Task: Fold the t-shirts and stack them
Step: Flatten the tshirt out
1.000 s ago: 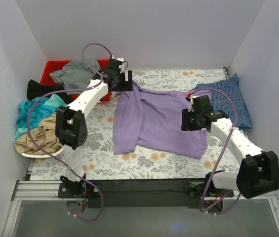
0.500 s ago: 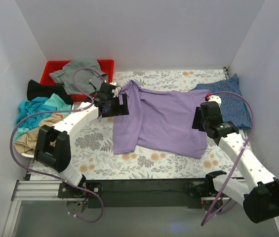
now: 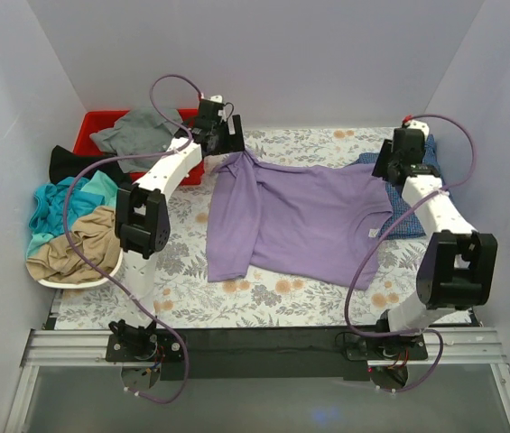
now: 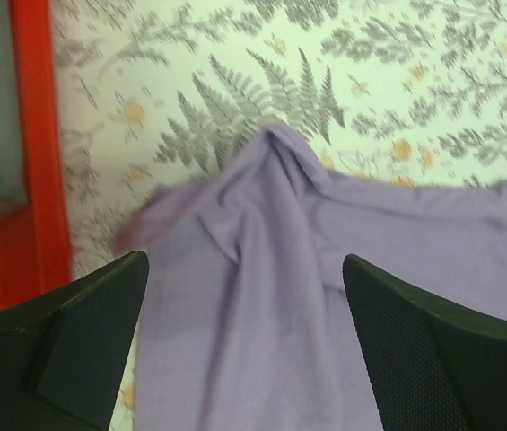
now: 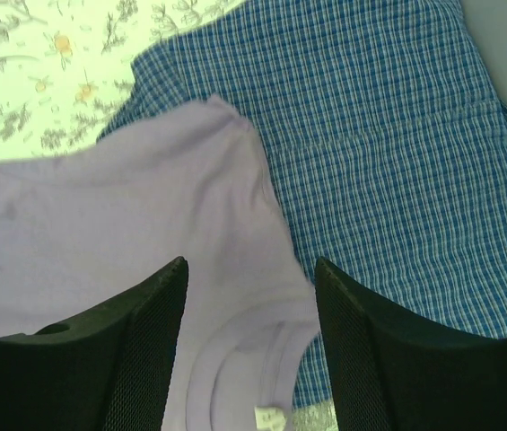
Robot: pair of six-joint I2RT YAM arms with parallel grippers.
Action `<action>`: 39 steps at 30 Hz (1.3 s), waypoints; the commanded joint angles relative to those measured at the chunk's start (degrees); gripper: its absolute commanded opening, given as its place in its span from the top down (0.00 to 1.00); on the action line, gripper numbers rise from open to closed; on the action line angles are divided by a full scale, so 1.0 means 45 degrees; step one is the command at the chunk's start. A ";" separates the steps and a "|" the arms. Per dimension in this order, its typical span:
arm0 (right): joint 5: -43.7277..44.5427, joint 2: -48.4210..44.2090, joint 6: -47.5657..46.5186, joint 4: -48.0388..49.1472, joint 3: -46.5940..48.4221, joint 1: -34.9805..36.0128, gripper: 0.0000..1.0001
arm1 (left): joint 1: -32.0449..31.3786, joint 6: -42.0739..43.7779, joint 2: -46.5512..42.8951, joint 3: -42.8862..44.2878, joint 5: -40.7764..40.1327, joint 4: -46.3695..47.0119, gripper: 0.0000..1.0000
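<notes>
lavender t-shirt (image 3: 300, 216): laid out flat on desk (image 3: 273, 293)
left jaws: I see them spread wide, over its far-left corner
right jaws: spread, over its far-right corner, which touches blue checked t-shirt (image 5: 388, 135)

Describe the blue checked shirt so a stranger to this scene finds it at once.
Look at the floral table cover and follow it to its far right corner. The blue checked shirt lies there, one edge under the lavender shirt. It alone has a fine blue-and-white check; its neighbours are plain.
</notes>
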 commanded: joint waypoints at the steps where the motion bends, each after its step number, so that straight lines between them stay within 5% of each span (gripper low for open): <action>1: -0.1897 0.1080 -0.0305 0.0644 0.1463 -0.0858 0.36 | 0.0543 0.0961 0.0731 0.1250 -0.0097 -0.0249 0.11; 13: -0.5513 0.5182 -0.0265 0.1151 0.4159 -0.2285 0.38 | 0.1873 0.1782 0.2471 0.1115 0.3574 0.1176 0.10; 23: -0.6862 0.7000 -0.0031 0.1386 0.5312 -0.2383 0.42 | 0.2107 0.1998 0.3137 0.0884 0.4729 0.0962 0.10; 30: -0.7313 0.6962 -0.0187 0.1463 0.5196 -0.2403 0.81 | 0.2126 0.2232 0.2883 0.0024 0.4768 0.0884 0.23; 39: -0.7430 0.6747 -0.0207 0.1503 0.5098 -0.2403 0.83 | 0.2068 0.3208 0.2179 -0.0994 0.4790 0.1137 0.18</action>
